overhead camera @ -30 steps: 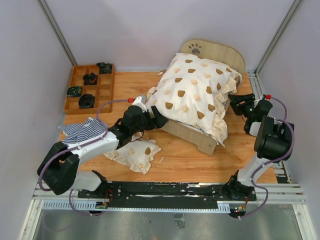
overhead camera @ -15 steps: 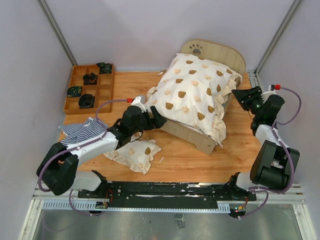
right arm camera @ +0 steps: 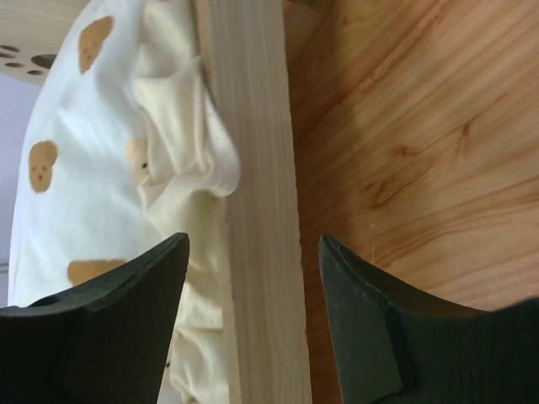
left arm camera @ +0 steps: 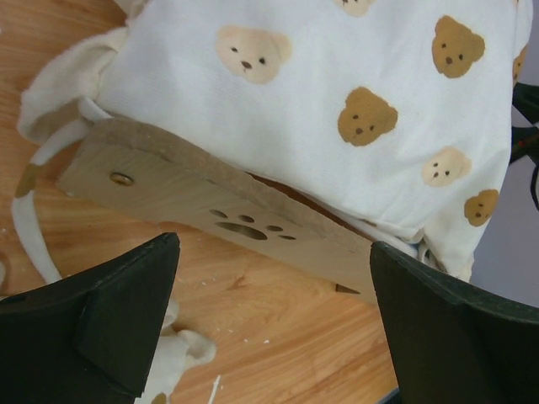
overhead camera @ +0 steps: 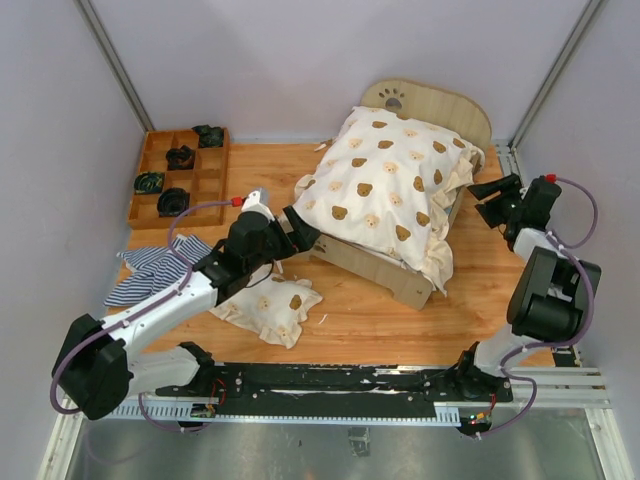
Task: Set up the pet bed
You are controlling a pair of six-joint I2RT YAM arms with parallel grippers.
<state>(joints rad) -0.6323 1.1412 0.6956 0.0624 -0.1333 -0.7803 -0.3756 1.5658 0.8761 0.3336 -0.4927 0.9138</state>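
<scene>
Left claw [overhead camera: 303, 232] gapes wide, right claw [overhead camera: 483, 200] part open, both empty. The bed [overhead camera: 375, 268] ahead looks light, stiff plywood; grip bare wood, not soft quilt [overhead camera: 395, 180].

tray [overhead camera: 208, 190]: back left | bear quilt [overhead camera: 390, 190]: spread over bed | pillow [overhead camera: 270, 308]: flat

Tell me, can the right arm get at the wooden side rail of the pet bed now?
Probably yes. Its fingers stand open with the side rail straight ahead and nothing between; only the quilt's ruffle laps its inner edge.
</scene>
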